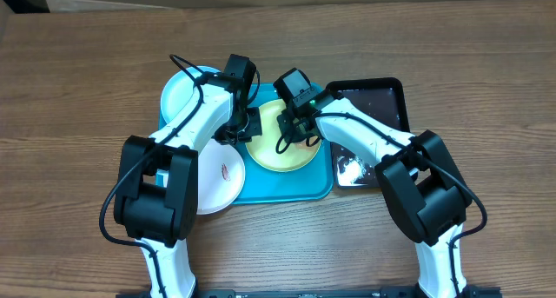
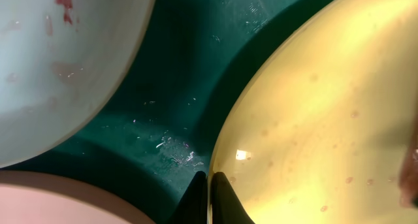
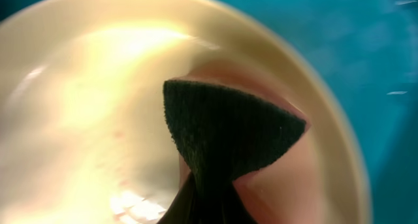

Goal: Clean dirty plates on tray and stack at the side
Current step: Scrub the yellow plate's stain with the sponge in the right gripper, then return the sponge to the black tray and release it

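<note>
Now, the left gripper (image 2: 208, 179) pinches the yellow-green plate (image 2: 313, 119) by its rim; right gripper (image 3: 202, 208) clamps a dark pad (image 3: 228, 132).

The dark cloth (image 3: 228, 132) pinched in the right gripper (image 3: 206, 201) is rough, matt and fuzzy. Under it, the yellow-green plate (image 3: 85, 106) is smooth plastic with a soft sheen. Ahead of the left gripper (image 2: 209, 185), the tray (image 2: 176, 87) is half-glossy plastic with fine pale scuffs. Beyond the right gripper, the black tray (image 1: 391, 94) is glossy. The table (image 1: 78, 89) around both is matt, grained wood.
</note>
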Motion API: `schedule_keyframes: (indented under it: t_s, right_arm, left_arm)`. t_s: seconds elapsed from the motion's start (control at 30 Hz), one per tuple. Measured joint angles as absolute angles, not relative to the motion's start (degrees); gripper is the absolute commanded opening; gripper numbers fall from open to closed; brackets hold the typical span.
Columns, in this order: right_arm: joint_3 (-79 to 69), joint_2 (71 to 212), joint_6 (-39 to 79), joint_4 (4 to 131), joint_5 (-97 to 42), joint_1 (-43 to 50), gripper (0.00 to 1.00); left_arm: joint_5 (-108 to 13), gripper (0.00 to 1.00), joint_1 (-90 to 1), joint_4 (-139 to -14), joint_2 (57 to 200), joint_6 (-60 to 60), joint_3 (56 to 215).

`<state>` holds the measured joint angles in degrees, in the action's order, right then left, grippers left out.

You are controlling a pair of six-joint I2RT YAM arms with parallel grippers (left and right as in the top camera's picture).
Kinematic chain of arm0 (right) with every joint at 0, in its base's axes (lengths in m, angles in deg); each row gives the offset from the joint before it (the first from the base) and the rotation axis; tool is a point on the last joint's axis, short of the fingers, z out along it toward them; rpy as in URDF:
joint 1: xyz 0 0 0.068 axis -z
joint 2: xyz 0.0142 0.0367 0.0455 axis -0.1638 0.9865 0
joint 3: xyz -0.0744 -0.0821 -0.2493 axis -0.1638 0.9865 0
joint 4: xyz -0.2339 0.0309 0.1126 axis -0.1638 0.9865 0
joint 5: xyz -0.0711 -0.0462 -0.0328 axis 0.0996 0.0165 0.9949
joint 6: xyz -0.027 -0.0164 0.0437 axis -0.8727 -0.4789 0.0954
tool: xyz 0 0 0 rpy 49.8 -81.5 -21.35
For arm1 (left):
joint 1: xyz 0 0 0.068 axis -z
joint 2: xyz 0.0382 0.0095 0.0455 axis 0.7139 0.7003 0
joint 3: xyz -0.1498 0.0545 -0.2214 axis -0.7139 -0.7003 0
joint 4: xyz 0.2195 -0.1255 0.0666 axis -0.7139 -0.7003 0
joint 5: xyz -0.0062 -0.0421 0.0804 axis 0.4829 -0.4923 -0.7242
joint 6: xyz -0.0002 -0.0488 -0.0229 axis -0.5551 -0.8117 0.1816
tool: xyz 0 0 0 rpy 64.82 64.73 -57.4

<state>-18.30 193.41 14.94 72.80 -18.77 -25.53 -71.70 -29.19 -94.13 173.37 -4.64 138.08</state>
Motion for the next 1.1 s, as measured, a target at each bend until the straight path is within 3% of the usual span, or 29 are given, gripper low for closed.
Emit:
schedule_keyframes:
  t_s: [0.3,0.63,0.83,1.1]
  right_arm:
    - [-18.15,193.41,15.03,74.20,-36.05,-25.49,0.04]
    - [-31.52,193.46,13.98,88.71,-46.50,-19.17,0.04]
    - [-34.78,190.90,12.01,98.22,-45.50,-12.81,0.04]
    - [-34.25,190.48,10.96,105.26,-28.93,-5.31,0.04]
  left_arm:
    - [-71.96,0.04,-29.17,-94.11,173.37,-4.61,138.08]
    - [-71.72,0.04,-29.13,-94.09,173.37,-4.64,138.08]
    - [-71.46,0.09,-29.13,-94.09,173.37,-4.61,138.08]
    - [-71.29,0.10,-29.13,-93.52,173.37,-4.64,138.08]
